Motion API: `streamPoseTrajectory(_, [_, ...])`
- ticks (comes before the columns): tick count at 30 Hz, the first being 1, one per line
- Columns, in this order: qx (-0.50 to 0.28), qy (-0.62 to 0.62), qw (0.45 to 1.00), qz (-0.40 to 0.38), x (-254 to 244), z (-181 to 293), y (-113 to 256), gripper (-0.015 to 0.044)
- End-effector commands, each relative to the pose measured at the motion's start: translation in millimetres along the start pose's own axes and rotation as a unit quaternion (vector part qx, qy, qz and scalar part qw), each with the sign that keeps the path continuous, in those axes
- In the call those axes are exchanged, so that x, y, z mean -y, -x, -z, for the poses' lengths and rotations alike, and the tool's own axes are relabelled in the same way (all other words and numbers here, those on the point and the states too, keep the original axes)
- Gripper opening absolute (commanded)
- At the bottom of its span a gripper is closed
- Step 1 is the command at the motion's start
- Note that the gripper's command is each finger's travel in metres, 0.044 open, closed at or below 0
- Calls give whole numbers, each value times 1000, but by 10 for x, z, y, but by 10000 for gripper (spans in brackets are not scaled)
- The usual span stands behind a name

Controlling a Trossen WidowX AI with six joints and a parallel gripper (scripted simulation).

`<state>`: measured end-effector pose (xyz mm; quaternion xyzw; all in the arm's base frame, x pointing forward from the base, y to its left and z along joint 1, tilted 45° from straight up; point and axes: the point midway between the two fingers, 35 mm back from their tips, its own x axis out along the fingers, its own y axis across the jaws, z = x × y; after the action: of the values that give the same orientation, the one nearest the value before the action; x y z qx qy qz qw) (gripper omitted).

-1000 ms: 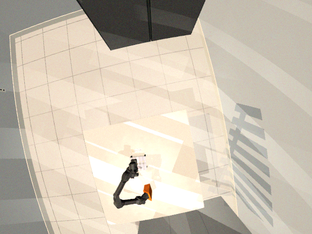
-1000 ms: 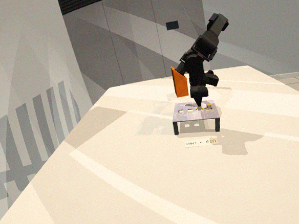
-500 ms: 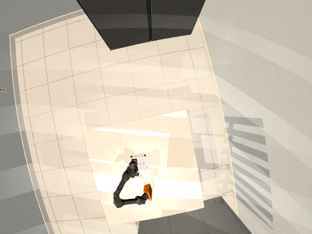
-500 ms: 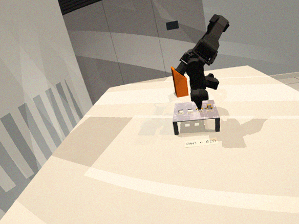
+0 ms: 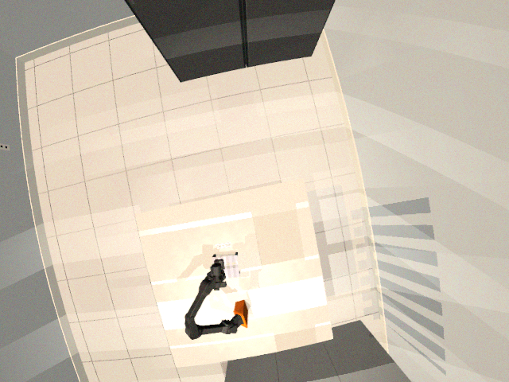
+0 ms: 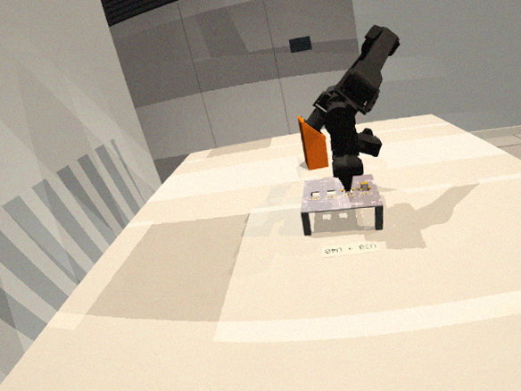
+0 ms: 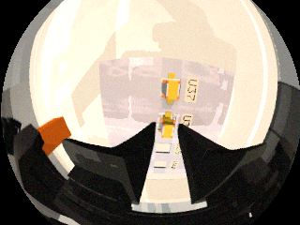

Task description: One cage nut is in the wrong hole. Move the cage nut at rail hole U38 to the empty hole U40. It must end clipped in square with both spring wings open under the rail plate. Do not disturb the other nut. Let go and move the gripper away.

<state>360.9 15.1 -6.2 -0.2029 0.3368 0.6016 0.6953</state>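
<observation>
On the pale lilac rail plate [image 5: 232, 266] [image 6: 325, 203] [image 7: 127, 86], the small yellow cage nut [image 6: 351, 191] [image 7: 167, 131] sits in hole U38. The black end effector [image 5: 219, 262] [image 6: 348, 188] [image 7: 167, 125] is slightly open, its fingertips on either side of that nut; contact is unclear. The plate's other yellow nut [image 6: 364, 186] [image 7: 172, 89] occupies U37; its hole U40 [image 6: 315, 194] [image 7: 160, 164] is empty.

Matte black arm [image 5: 199, 302] [image 6: 359, 82], blocky joints; black tapered fingers [image 6: 346, 182].
</observation>
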Motion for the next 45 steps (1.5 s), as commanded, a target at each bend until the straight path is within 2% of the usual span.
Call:
streamPoseTrajectory(1, [3, -1, 1000, 1, 6, -11, -2, 120])
streamPoseTrajectory(15, [3, -1, 1000, 1, 9, -13, -2, 120])
streamPoseTrajectory(29, [0, 0, 1000, 0, 3, -4, -1, 30])
streamPoseTrajectory(45, [0, 0, 1000, 0, 3, -4, -1, 30])
